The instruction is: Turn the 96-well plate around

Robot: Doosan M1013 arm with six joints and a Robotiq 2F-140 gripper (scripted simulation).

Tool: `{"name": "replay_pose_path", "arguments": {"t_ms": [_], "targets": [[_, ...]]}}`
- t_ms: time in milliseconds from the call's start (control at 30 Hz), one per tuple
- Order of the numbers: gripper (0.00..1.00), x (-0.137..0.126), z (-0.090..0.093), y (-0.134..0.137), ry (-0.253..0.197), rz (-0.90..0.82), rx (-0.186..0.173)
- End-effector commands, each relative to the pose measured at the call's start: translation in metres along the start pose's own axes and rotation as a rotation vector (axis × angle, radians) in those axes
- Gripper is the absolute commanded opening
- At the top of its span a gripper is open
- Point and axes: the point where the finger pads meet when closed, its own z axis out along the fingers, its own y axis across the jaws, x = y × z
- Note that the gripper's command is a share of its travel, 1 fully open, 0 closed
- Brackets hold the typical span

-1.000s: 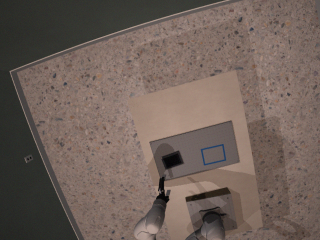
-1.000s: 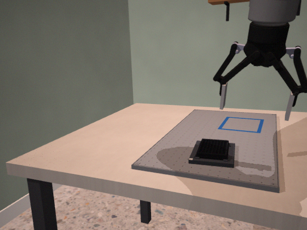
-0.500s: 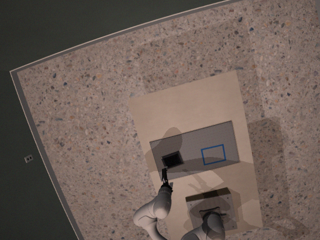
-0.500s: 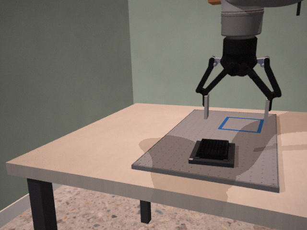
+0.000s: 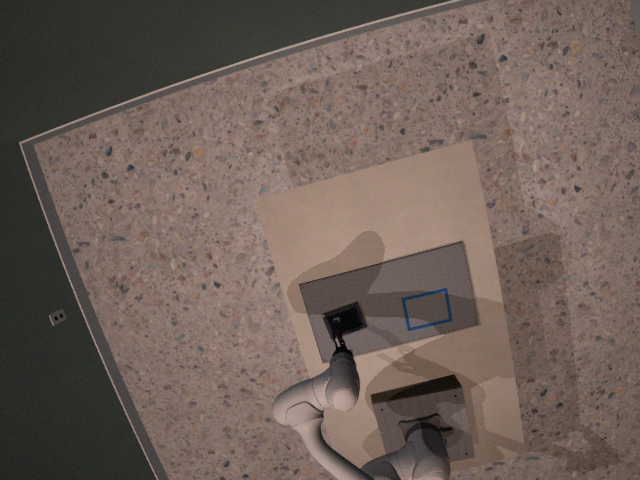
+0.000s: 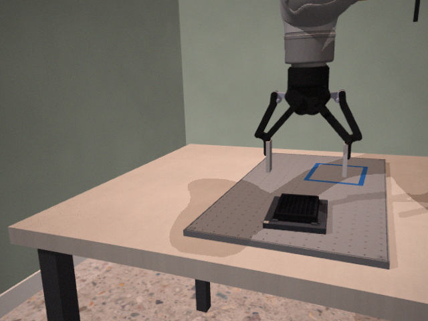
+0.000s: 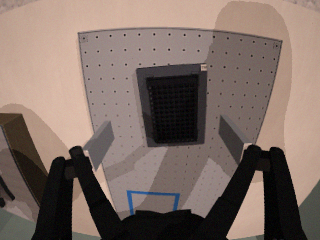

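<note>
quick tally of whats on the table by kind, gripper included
grey perforated deck plate: 1
black plate nest: 1
black 96-well plate: 1
blue taped outline: 1
open black two-finger gripper, above the plate: 1
total: 5

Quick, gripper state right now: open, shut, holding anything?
Gripper: open wide, holding nothing, above the 96-well plate in nest N1.

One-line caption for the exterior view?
Open gripper hovers above the black 96-well plate seated in its nest; blue taped outline behind.
</note>
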Motion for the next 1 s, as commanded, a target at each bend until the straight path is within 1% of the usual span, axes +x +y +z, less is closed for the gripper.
{"name": "replay_pose_path", "arguments": {"t_ms": [0,133,600,967], "targets": [[1.0,-0.005,0.003,0.005,0.028,-0.013,0.0],[1.0,-0.015,0.009,0.016,0.031,-0.014,0.0],[1.0,-0.015,0.009,0.016,0.031,-0.014,0.0],[1.0,-0.015,0.027,0.016,0.031,-0.014,0.0]]}}
